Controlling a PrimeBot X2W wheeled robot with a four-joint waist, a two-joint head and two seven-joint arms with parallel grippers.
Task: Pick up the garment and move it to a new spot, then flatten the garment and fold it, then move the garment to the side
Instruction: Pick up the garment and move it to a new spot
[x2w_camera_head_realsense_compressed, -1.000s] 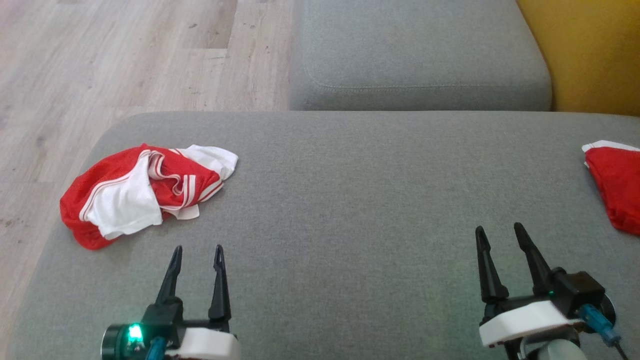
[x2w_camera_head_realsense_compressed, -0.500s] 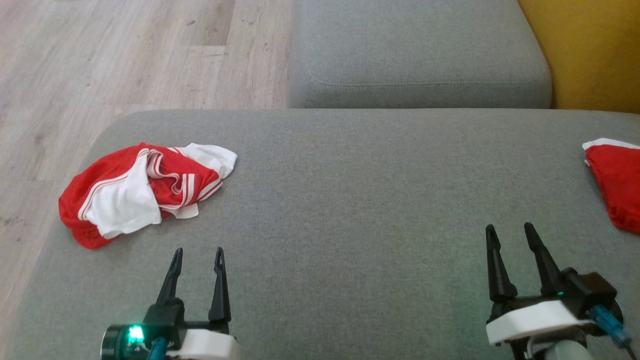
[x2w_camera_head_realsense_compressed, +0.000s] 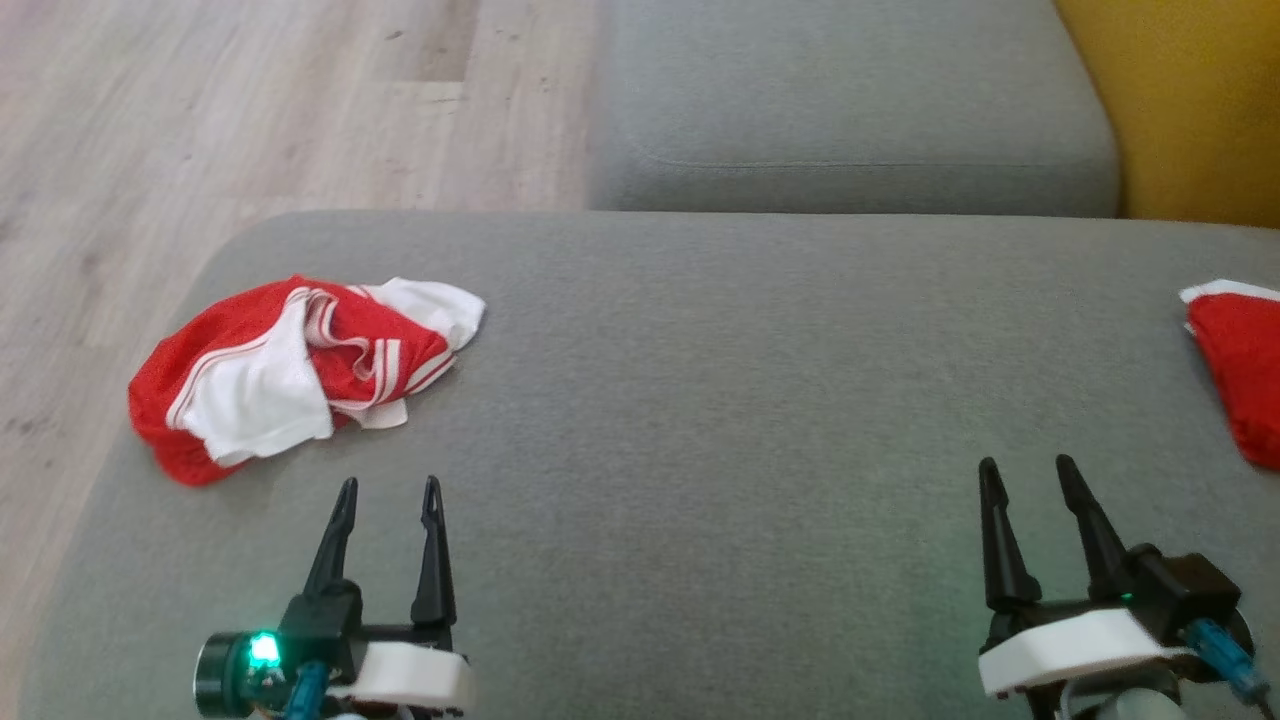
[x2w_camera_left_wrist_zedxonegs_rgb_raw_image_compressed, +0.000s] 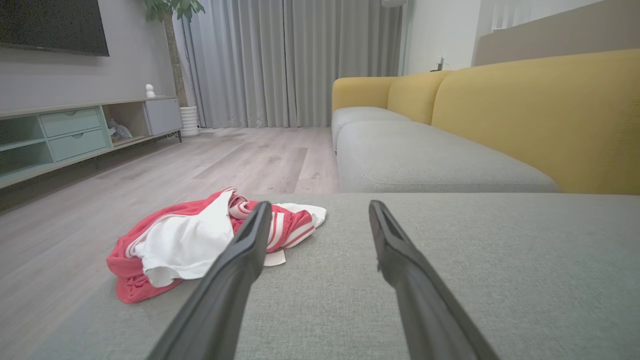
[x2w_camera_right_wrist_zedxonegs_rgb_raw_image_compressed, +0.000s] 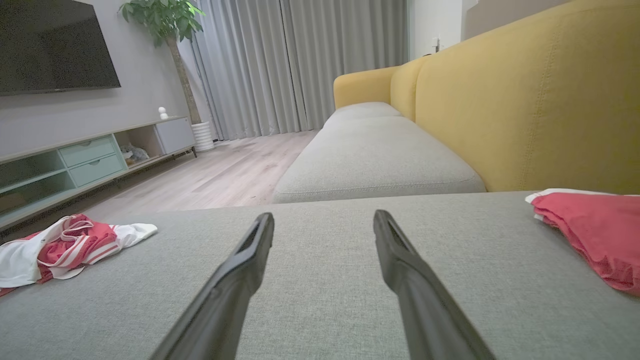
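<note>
The garment (x2w_camera_head_realsense_compressed: 290, 375) lies crumpled in a red-and-white mesh heap near the left edge of the grey woven sofa cushion (x2w_camera_head_realsense_compressed: 700, 400), just ahead of the left tool (x2w_camera_head_realsense_compressed: 390, 484) and apart from it. The left tool and the right tool (x2w_camera_head_realsense_compressed: 1026, 462) both stand spread wide, holding nothing; a smaller red piece (x2w_camera_head_realsense_compressed: 1240, 370) lies at the cushion's right edge

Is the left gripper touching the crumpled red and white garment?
No, the left gripper hangs open short of the garment, with bare grey cushion between them.
</note>
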